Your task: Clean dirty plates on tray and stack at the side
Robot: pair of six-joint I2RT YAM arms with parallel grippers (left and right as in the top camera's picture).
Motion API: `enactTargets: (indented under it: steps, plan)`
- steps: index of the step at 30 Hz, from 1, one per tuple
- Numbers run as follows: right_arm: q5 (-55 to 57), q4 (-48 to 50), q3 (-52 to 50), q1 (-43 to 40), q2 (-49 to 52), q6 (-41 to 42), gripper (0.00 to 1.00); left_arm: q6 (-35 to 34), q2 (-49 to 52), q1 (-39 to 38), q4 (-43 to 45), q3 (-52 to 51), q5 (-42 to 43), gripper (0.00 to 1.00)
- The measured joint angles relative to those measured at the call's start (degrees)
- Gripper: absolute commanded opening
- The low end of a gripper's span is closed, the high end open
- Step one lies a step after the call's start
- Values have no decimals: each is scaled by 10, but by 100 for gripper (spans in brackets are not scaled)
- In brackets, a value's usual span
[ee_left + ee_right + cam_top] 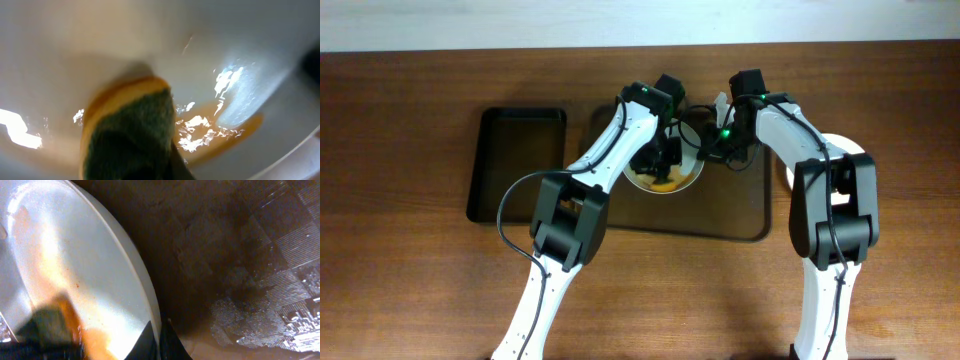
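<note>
The white plate [100,270], smeared with orange sauce, sits left of centre on the tray [720,215], with the left gripper [663,158] clamped on a green-yellow sponge [132,135] pressed to its face, the right gripper [159,337] pinching its rim, and bare tray floor toward the tray's near and right edges.

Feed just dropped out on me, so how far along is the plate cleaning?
Done: a white plate sits beside the brown tray. In hand: left end effector scrubs the dirty plate with a sponge, right end effector pinching its rim; orange residue shows. Left: finish, then stack it.
</note>
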Motion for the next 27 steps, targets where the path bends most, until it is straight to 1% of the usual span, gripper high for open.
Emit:
enactTargets:
  steps: [1,2,3,4,6,8,9,10,12,14,15,17,18,19,20,21,24,26,27]
  plan:
    - [0,0,0,0,0,0,4,2,0,0,31,2,-26,0]
    - [0,0,0,0,0,0,4,6,0,3,42,8,-82,0]
    - [0,0,0,0,0,0,4,8,3,12,26,22,-127,0]
    - [0,0,0,0,0,0,4,10,16,23,-14,56,-155,0]
    - [0,0,0,0,0,0,4,14,43,61,-125,206,-202,0]
    - [-1,1,0,0,0,0,4,31,45,72,-201,336,-214,0]
    - [-8,3,0,-1,0,-1,4,49,46,76,-229,432,-216,0]
    - [-14,2,0,-2,0,-5,4,62,22,80,-228,465,-211,0]
    - [-20,-2,0,-4,-2,-6,4,74,0,100,-231,469,-202,0]
    - [4,-52,-2,-3,-36,-1,4,76,0,128,-233,468,-177,0]
    - [26,-79,-3,-2,-82,0,4,77,0,138,-233,468,-170,0]
    - [108,-122,-2,11,-209,0,4,76,0,149,-233,468,-160,0]
    - [153,-132,0,24,-252,0,6,76,0,149,-233,468,-158,0]
    - [170,-134,0,33,-267,0,13,76,0,148,-233,468,-157,0]
    - [183,-132,1,43,-273,4,15,77,0,148,-233,468,-156,0]
    - [190,-132,1,51,-265,13,21,76,0,148,-233,468,-156,0]
    - [158,-103,1,45,-186,27,32,76,0,148,-233,467,-156,0]
    - [132,-83,1,44,-106,30,32,76,0,148,-233,466,-156,0]
    - [127,-78,1,44,-83,37,32,76,0,148,-233,465,-156,0]
